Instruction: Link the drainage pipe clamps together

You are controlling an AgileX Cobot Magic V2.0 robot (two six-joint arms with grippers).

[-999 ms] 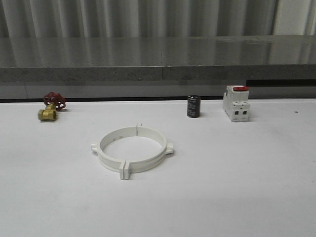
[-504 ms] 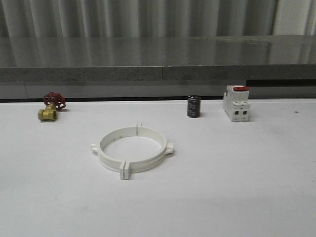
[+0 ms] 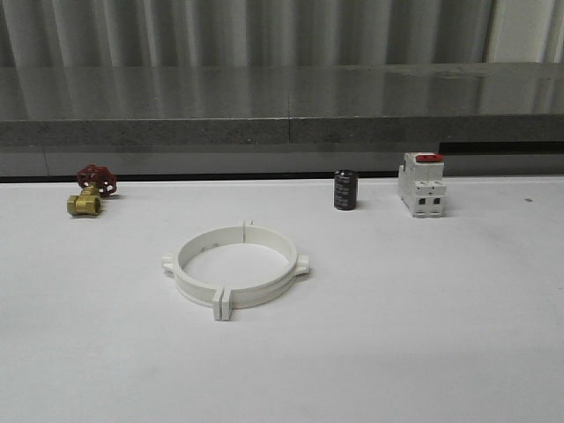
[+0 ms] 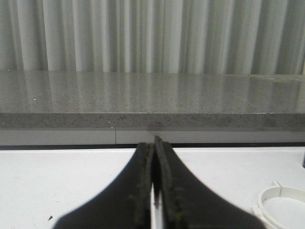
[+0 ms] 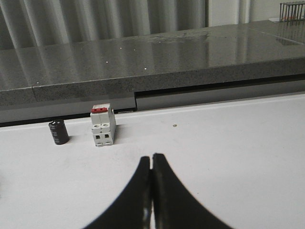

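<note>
**Clamps Joined, Grippers Clear**

Lying flat on the white table (image 3: 423,352), the two white plastic semicircular drainage pipe clamps (image 3: 234,264) are seen closed into one ring, with the seam lugs meeting at the near and far sides and one lug protruding at each flank. The ring is used as the landmark for what follows. By judgement, the connecting step is complete or all but complete, since no gap between the halves can be made out in the front view. Whether the tabs are fully snapped together cannot be told from these pictures. If anything is called for next, it would be a check that the seams are seated, or simply keeping both arms clear.

Beyond the ring and off to its right, one white boxy switch with a red top (image 3: 421,184) is stood upright. Between that switch and the ring's far side, one small black cylinder (image 3: 345,189) is stood on end. Beyond the ring to its left, one brass valve with a red handwheel (image 3: 91,191) is laid.

The left gripper (image 4: 154,186) is seen clenched on nothing, its fingers pressed together, with an edge of the ring nearby. The right gripper (image 5: 151,183) is likewise closed and empty, well away from the switch.
</note>
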